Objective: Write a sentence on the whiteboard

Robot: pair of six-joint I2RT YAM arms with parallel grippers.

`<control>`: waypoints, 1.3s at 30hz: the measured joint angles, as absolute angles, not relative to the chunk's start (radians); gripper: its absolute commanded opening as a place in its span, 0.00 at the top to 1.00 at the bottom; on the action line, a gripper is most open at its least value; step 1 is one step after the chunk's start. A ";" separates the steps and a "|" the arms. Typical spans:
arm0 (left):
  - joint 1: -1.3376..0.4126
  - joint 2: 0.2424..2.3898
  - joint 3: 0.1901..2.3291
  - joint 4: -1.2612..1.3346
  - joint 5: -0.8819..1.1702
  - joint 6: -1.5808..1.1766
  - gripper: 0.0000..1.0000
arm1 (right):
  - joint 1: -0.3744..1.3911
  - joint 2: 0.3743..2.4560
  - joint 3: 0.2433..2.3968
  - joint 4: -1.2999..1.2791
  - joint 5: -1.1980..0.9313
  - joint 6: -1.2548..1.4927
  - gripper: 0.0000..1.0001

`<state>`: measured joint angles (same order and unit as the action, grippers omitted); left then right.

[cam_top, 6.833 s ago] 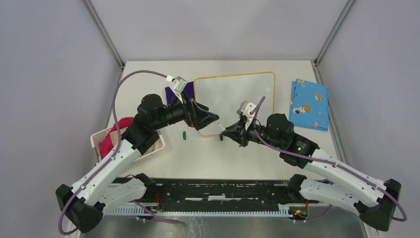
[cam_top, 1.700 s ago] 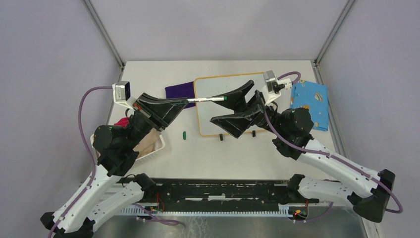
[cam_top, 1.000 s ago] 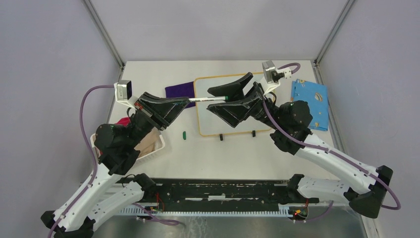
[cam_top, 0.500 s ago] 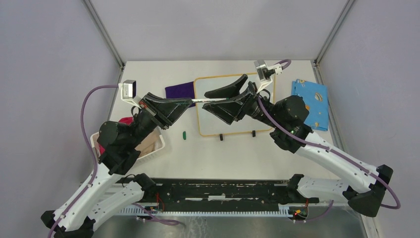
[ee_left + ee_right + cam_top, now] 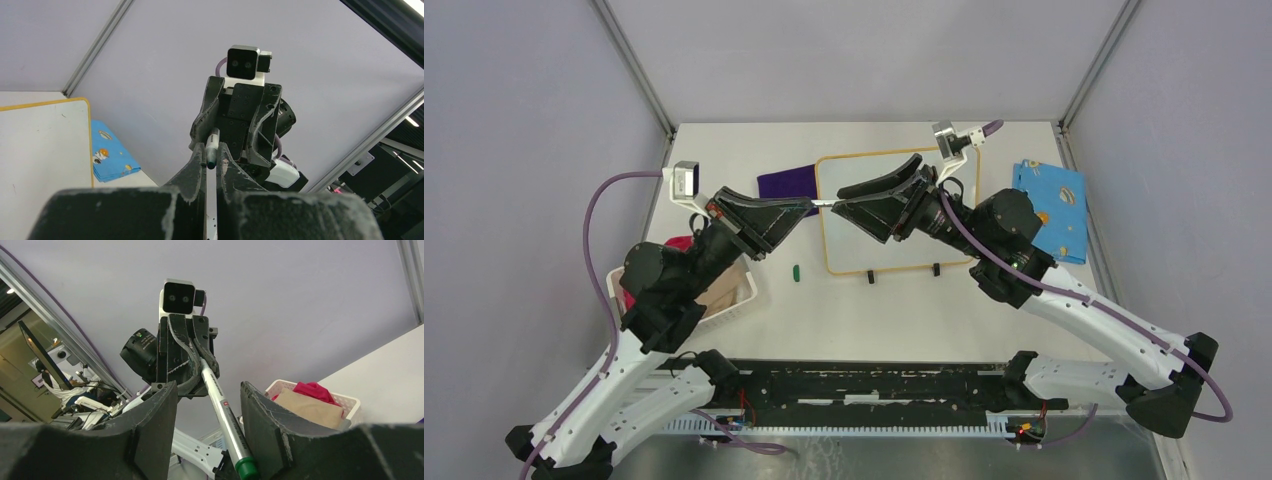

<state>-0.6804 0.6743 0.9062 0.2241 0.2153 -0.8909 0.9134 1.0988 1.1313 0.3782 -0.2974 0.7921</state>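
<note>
The whiteboard lies flat mid-table with its orange frame, and no sentence shows on its white surface. Above its left edge a white marker with a green end hangs level. My left gripper is shut on one end of it. My right gripper faces it from the other side. In the right wrist view the marker runs between the right gripper's parted fingers, close to the right-hand one, with a gap on the other side. In the left wrist view the marker is pinched at the left gripper's tips.
A green cap lies on the table left of the board. A purple cloth sits at the board's far left corner. A blue patterned cloth lies to the right. At the left edge stands a white basket holding red and tan cloths.
My right gripper has slid left over the marker's free end and its jaws are part open around it. The left arm with the marker has risen.
</note>
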 measured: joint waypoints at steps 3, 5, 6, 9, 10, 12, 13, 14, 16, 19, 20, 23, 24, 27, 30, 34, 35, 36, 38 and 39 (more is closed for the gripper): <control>-0.681 0.674 0.907 0.224 0.216 -0.885 0.98 | 0.912 1.099 1.131 0.378 -0.296 0.794 0.53; -0.681 0.675 0.909 0.225 0.218 -0.885 0.98 | 0.910 1.099 1.131 0.378 -0.296 0.797 0.57; -0.681 0.675 0.911 0.225 0.220 -0.885 0.98 | 0.910 1.099 1.131 0.379 -0.297 0.797 0.59; -0.681 0.679 0.918 0.226 0.223 -0.885 0.98 | 0.908 1.099 1.131 0.379 -0.300 0.799 0.64; -0.681 0.681 0.920 0.226 0.225 -0.885 0.98 | 0.908 1.099 1.131 0.379 -0.301 0.800 0.65; -0.681 0.686 0.926 0.226 0.231 -0.885 0.98 | 0.907 1.099 1.131 0.381 -0.306 0.799 0.66; -0.681 0.689 0.929 0.226 0.236 -0.885 0.98 | 0.907 1.099 1.131 0.381 -0.309 0.800 0.66; -0.681 0.693 0.932 0.226 0.239 -0.885 0.98 | 0.907 1.099 1.131 0.382 -0.311 0.799 0.66; -0.681 0.701 0.938 0.227 0.243 -0.885 0.98 | 0.907 1.099 1.131 0.385 -0.314 0.799 0.65; -0.681 0.709 0.941 0.230 0.248 -0.885 0.98 | 0.906 1.099 1.131 0.387 -0.319 0.799 0.63; -0.681 0.711 0.941 0.231 0.249 -0.885 0.98 | 0.905 1.098 1.131 0.388 -0.322 0.800 0.62; -0.681 0.715 0.942 0.233 0.254 -0.885 0.98 | 0.904 1.098 1.131 0.396 -0.330 0.800 0.60; -0.681 0.717 0.943 0.233 0.257 -0.885 0.98 | 0.903 1.097 1.131 0.398 -0.334 0.800 0.60; -0.681 0.719 0.944 0.235 0.265 -0.885 0.98 | 0.903 1.093 1.131 0.403 -0.338 0.803 0.61; -0.681 0.720 0.948 0.234 0.271 -0.885 0.98 | 0.901 1.091 1.131 0.407 -0.340 0.807 0.64; -0.682 0.725 0.957 0.226 0.274 -0.885 0.98 | 0.896 1.089 1.131 0.409 -0.344 0.808 0.66; -0.683 0.726 0.957 0.224 0.275 -0.885 0.98 | 0.894 1.088 1.131 0.409 -0.345 0.808 0.65; -0.683 0.727 0.957 0.221 0.277 -0.885 0.98 | 0.892 1.086 1.130 0.409 -0.345 0.808 0.65; -0.683 0.731 0.966 0.210 0.283 -0.885 0.98 | 0.889 1.084 1.127 0.410 -0.350 0.810 0.63; -0.683 0.735 0.973 0.205 0.286 -0.885 0.98 | 0.888 1.081 1.123 0.411 -0.353 0.812 0.61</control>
<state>-0.6830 0.7353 0.9726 0.2054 0.2855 -0.8848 0.8879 1.0813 1.1229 0.4107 -0.3527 0.8120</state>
